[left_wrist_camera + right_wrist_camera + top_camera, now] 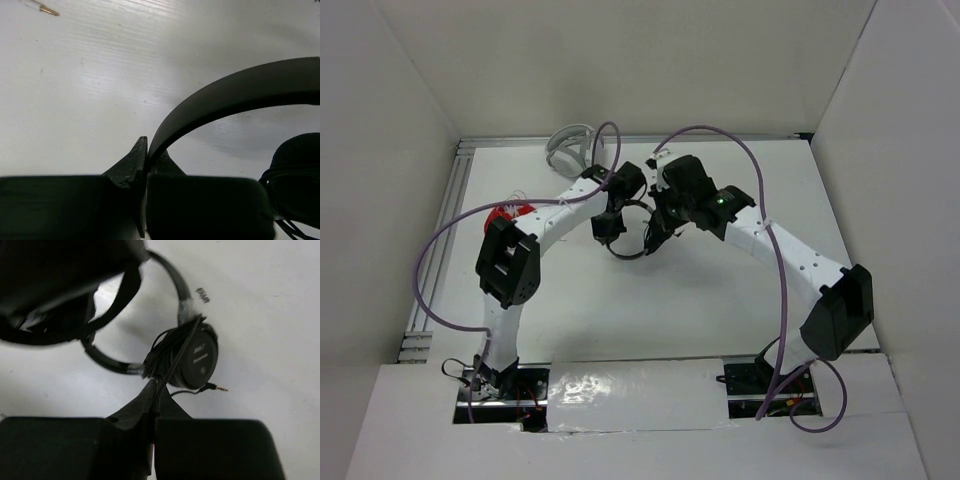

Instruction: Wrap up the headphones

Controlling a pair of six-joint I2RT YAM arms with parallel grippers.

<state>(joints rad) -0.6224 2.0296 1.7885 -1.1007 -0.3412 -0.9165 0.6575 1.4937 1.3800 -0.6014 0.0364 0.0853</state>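
The black headphones (632, 238) hang just above the table between my two grippers. My left gripper (147, 151) is shut on the thin black headband (225, 92), and a padded earcup (297, 175) shows at its right. In the right wrist view the cable is wound around the other earcup (198, 358), with its plug (218, 388) sticking out to the right. My right gripper (157, 390) is shut on a strand of that cable just below the earcup. From above, the left gripper (610, 228) and right gripper (653, 238) sit close together.
Grey-white headphones (568, 146) lie at the back of the table and red headphones (510, 213) lie at the left, behind my left arm. A small gold plug (48, 9) rests on the table. White walls (400, 150) enclose the table.
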